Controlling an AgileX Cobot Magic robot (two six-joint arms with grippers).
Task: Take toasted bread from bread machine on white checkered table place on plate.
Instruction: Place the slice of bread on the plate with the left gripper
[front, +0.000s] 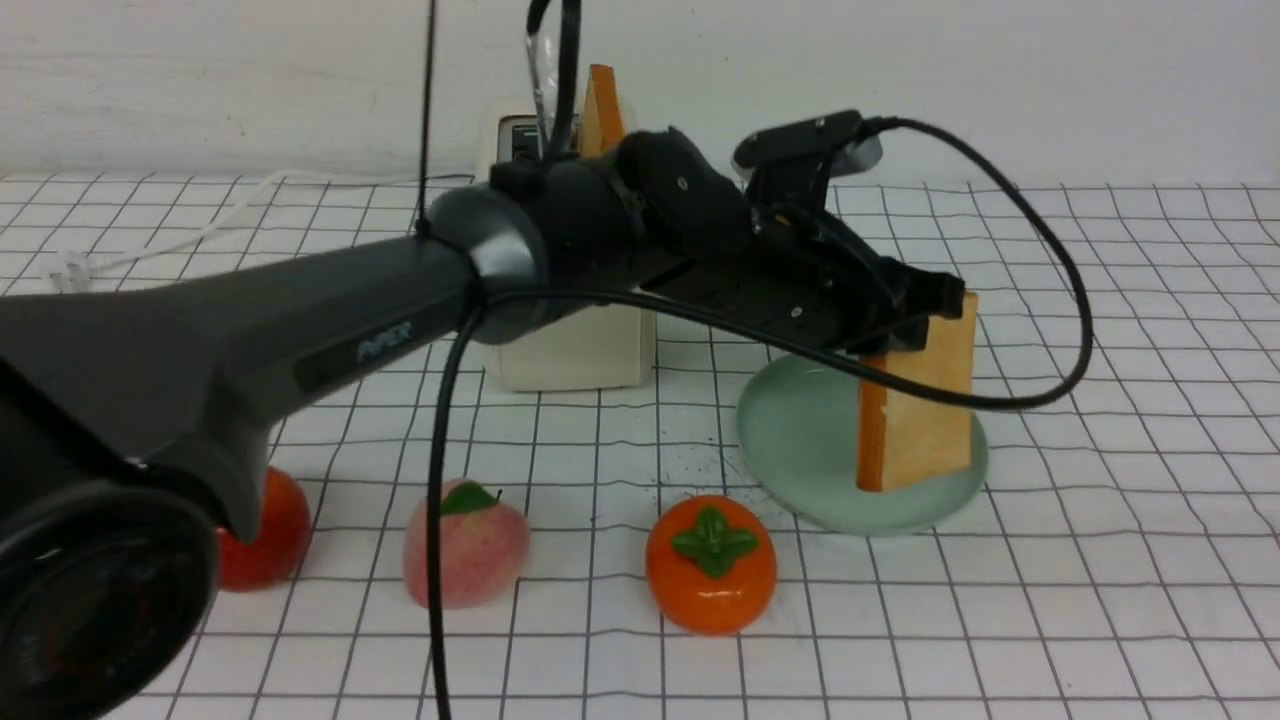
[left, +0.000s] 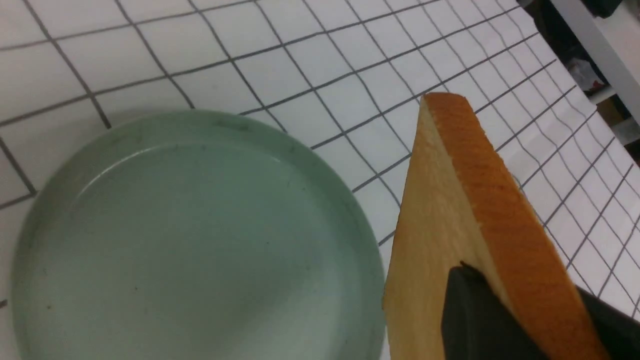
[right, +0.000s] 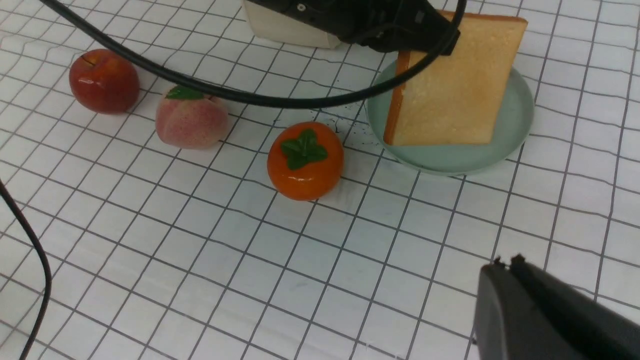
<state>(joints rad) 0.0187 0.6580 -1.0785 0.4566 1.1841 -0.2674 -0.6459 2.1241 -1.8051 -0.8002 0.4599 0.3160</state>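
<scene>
Toast hangs upright in the left gripper; released high, it could topple off the plate. Right gripper is closed.

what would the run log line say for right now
left gripper: shut on bread slice | slice: held over plate, upright | second slice: in toaster | right gripper: shut

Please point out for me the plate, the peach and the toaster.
Plate (left: 200, 250): left wrist view, on its bare inside.
Peach (front: 465, 560): front view, on its pink side below the leaf.
Toaster (front: 575, 355): front view, on its lower cream wall.
</scene>
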